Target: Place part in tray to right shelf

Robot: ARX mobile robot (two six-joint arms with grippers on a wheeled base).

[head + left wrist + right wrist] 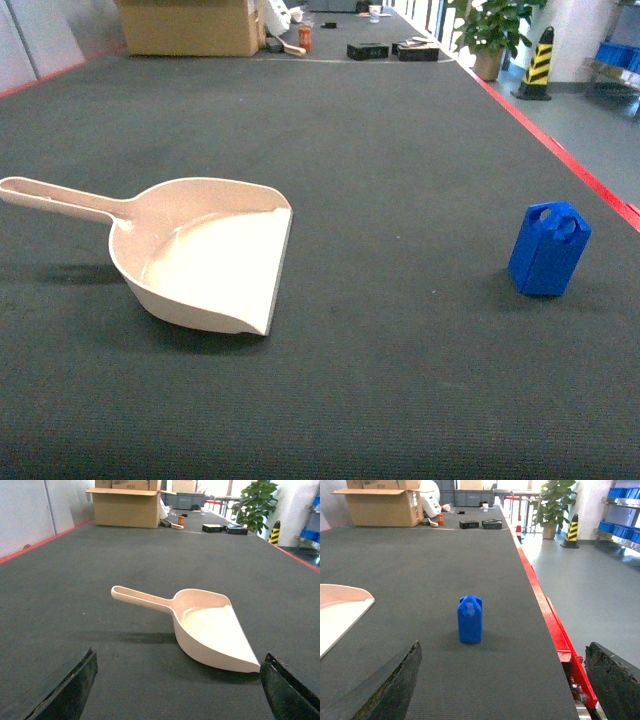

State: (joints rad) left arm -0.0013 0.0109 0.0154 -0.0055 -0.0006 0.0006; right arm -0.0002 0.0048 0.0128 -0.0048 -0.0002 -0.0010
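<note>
Part (549, 249) upright near table's (400, 380) right edge | tray (205, 255) well apart, left | both hands spread, holding nothing

Blue part (549, 249) stands upright, well right of the empty beige tray (215, 258) lying flat.

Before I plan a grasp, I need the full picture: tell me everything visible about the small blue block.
The small bright-blue plastic block is box-shaped with smooth, slightly glossy faces and bevelled top corners. Round holes show at its upper end. It stands upright on the dark textured mat, casting a small shadow, well right of the cream plastic scoop and near the mat's red edge strip. Nothing but the mat touches it; the right gripper's open jaws frame it from a distance.
</note>
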